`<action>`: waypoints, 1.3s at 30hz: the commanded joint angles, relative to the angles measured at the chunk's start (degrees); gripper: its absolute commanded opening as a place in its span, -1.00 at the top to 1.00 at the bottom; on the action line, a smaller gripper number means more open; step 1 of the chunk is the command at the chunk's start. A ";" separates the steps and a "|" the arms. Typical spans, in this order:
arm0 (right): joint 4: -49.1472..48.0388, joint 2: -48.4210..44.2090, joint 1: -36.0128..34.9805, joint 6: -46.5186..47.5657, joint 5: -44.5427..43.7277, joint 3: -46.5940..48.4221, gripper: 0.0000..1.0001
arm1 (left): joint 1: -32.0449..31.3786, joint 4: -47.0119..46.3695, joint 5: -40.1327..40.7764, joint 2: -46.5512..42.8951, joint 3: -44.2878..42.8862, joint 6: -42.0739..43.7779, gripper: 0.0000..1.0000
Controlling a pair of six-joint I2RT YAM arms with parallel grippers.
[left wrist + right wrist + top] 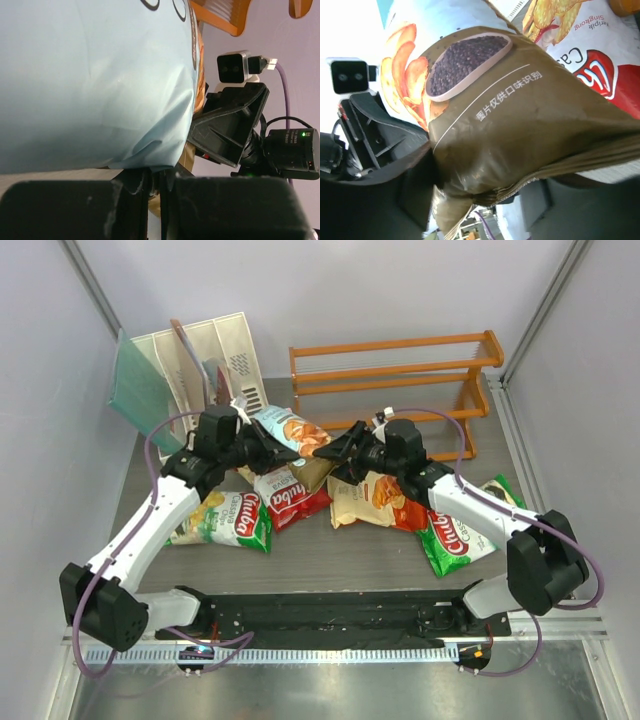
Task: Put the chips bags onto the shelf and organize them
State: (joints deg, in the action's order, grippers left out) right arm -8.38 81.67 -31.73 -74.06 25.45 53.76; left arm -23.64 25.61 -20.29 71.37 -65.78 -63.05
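2 tools, L tool (270, 447) pinches blue/brown bag (297, 430), R tool still closing on it

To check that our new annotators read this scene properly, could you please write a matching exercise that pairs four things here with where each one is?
Things:
1. light-blue and brown bag
2. red bag
3. shelf
4. white file organizer

Places:
a. back left of the table
b. back right of it
c. gripped by the left hand, with the right hand closing on it
d. lying in the pile, just in front of the held bag

Pairs: 1-c, 2-d, 3-b, 4-a.
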 commanded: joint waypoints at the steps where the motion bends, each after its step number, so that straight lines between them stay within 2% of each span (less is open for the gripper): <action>1: -3.83 0.77 -0.62 0.23 -1.90 1.26 0.05 | -0.44 -2.05 -5.19 -3.00 0.04 -0.85 1.00; 2: -3.83 0.77 -0.71 0.41 -1.90 1.26 0.19 | -0.44 -2.05 -5.72 -2.99 0.12 -0.76 1.00; 3: -3.75 0.60 -0.71 0.58 -1.90 1.26 0.47 | -0.44 -2.05 -5.90 -2.82 0.30 0.02 1.00; 6: -2.61 0.25 -0.71 3.03 -0.58 1.61 0.79 | -0.44 2.94 -3.72 -1.86 -2.76 5.53 0.78; 7: -0.08 -0.45 -0.71 4.35 -0.49 2.22 0.81 | -0.44 7.48 -2.92 -1.59 -4.08 7.13 0.55; 9: 2.31 -1.59 -0.27 6.11 -1.10 2.23 0.85 | -0.44 11.29 -1.16 -1.06 -7.60 9.77 0.29; 10: 3.71 -3.17 0.08 6.99 -1.28 2.06 0.87 | -0.44 12.70 0.68 -0.89 -8.39 11.44 -0.03; 13: 4.69 -5.98 2.36 6.91 -2.16 0.48 0.95 | -0.36 15.79 4.28 -1.93 -10.07 12.59 -0.34; 18: 7.41 -12.93 6.23 8.93 -3.03 -0.32 0.98 | -0.01 15.88 7.20 -4.49 -9.19 11.89 -0.41; 24: 19.44 -19.96 11.77 17.54 -8.75 2.31 0.98 | 0.96 16.93 7.81 -4.58 -9.54 12.68 -0.41; 30: 24.90 -19.71 19.15 20.62 -6.91 4.60 0.98 | 2.19 17.63 8.08 -4.58 -10.42 13.30 -0.42; 35: 29.99 -19.88 20.38 22.99 -13.21 8.38 0.98 | 2.54 18.16 8.08 -4.49 -10.86 13.74 -0.42; 39: 30.88 -20.23 25.56 24.93 -12.45 8.64 0.98 | 2.90 18.16 8.34 -4.66 -10.86 13.83 -0.42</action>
State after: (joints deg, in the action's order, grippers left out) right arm 22.22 62.74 -10.72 -52.49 15.53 59.13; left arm -21.28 43.64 -12.80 67.64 -74.61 -50.48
